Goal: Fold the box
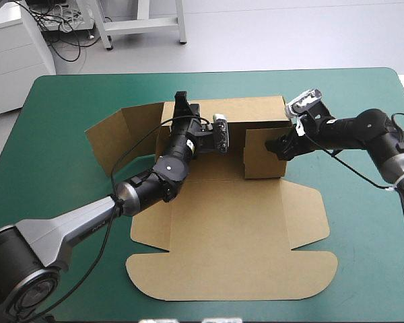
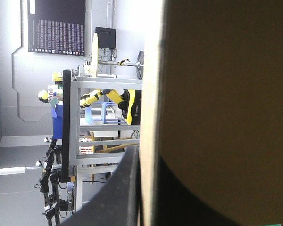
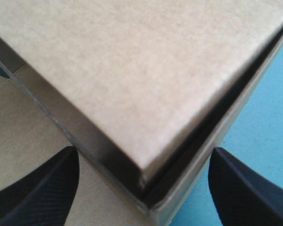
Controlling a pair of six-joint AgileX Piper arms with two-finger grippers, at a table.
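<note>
Left gripper (image 1: 186,106) clamps the brown cardboard box (image 1: 236,229) at its rear wall. Right gripper (image 3: 145,157) stands apart, straddling a corner.

**Left arm** (image 1: 87,219): enters over the near left corner of the worktop (image 1: 67,94). The forearm slants toward the far edge and the wrist (image 1: 172,158) is pitched upward.
**Left jaws:** stand on end, all but closed. A wall of the box (image 1: 256,111) is pinched between the black fingers (image 2: 120,197).
**Right arm** (image 1: 363,131): enters from the right edge, forearm near level, reaching toward the left edge.
**Right jaws:** spread wide, with one black finger (image 3: 42,188) on each side of a box corner.
</note>
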